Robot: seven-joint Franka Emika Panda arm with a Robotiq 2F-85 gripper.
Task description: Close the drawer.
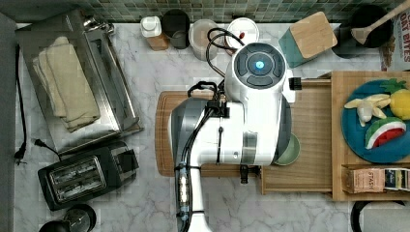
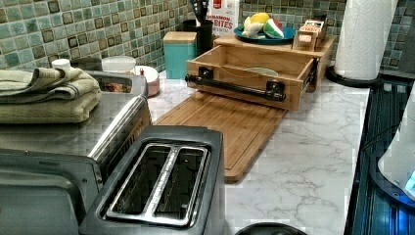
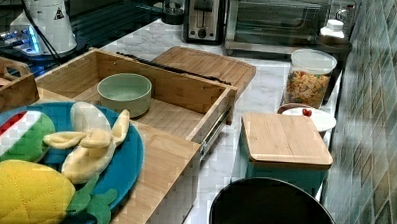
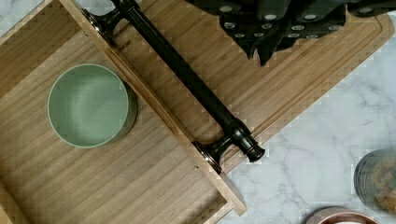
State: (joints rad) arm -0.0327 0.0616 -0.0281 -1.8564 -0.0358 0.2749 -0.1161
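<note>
Wrist view: gripper (image 4: 271, 35) hangs above the cutting board (image 4: 299, 74), just outside the handle (image 4: 187, 77) — likely staged to push; its fingers are closed. Drawer (image 3: 187, 99) stands pulled out from the cabinet (image 3: 165, 156) over the board. One green bowl (image 4: 88, 105) inside, one handle on two posts.

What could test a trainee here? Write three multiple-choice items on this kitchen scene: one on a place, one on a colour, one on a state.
1. Where does the green bowl sit?
A. on the cutting board
B. inside the drawer
C. on the blue plate

2. What colour is the drawer's bar handle?
A. black
B. white
C. red

3. How does the drawer stand?
A. shut
B. pulled out
C. lifted out

Key: 1 B, wooden walls surround the bowl; 2 A, the bar shows black against the wood; 3 B, its inside lies open beyond the cabinet top.
</note>
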